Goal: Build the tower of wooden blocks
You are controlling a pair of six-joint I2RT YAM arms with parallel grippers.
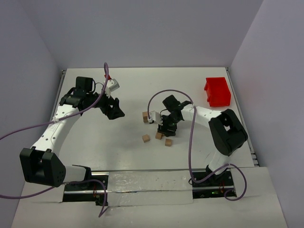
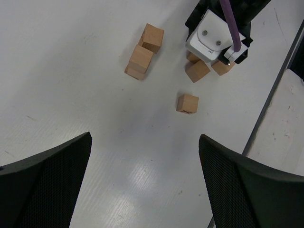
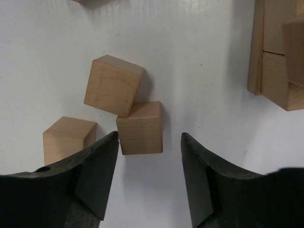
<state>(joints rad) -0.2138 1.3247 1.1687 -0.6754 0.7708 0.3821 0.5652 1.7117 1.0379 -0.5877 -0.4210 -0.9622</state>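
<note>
The tower is a small stack of tan wood blocks left of my right gripper; it also shows in the left wrist view and at the right edge of the right wrist view. Three loose wood blocks lie near the right gripper, which is low over the table and open. One block sits just ahead of its fingertips, close to the left finger. A second block touches that block's far corner, and a third lies left of the finger. My left gripper hangs wide open over bare table, well left of the blocks.
A red plastic bin stands at the back right. One loose block lies alone nearer the table's front. The right wrist's white camera housing hangs over two of the blocks. Purple cables trail from both arms.
</note>
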